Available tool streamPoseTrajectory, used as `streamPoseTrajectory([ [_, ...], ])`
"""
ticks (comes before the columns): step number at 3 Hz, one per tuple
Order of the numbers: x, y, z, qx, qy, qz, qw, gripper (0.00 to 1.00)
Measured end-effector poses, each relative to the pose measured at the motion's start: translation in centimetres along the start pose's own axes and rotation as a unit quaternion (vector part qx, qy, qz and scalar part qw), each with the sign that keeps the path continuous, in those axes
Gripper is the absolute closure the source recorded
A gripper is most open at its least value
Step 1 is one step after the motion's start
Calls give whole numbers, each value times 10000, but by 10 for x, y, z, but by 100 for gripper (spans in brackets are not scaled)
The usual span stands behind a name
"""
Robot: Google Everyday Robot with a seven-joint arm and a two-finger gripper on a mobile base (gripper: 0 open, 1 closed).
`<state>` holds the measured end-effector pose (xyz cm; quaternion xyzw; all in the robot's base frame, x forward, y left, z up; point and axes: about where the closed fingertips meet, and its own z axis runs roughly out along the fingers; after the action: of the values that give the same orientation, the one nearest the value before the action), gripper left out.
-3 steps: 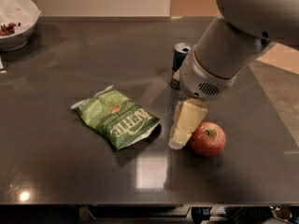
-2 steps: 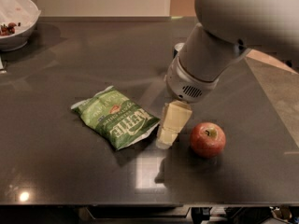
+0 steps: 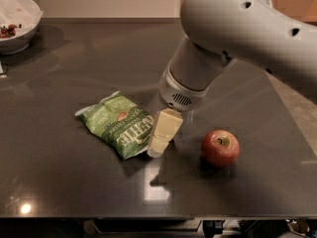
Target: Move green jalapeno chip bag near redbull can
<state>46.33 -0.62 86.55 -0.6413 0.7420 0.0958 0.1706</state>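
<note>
The green jalapeno chip bag [image 3: 120,125] lies flat on the dark table, left of centre, with white "KETTLE" lettering facing up. My gripper [image 3: 159,142] hangs from the large white arm and sits at the bag's right edge, its cream-coloured finger [image 3: 163,131] touching or just over the bag's corner. The redbull can is hidden behind the arm.
A red apple [image 3: 220,148] rests to the right of the gripper. A white bowl [image 3: 16,23] with dark bits stands at the far left corner. The table's front edge [image 3: 158,216] runs along the bottom, and its right edge lies under the arm.
The arm and gripper have moved left, away from the apple, up to the bag's right edge. The arm now covers the can, which showed behind it before.
</note>
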Motion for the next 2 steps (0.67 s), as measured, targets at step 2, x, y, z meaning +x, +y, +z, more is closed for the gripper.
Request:
streamPoseTrajectory([
  [2, -9, 11, 29, -218, 37, -6, 9998, 0],
])
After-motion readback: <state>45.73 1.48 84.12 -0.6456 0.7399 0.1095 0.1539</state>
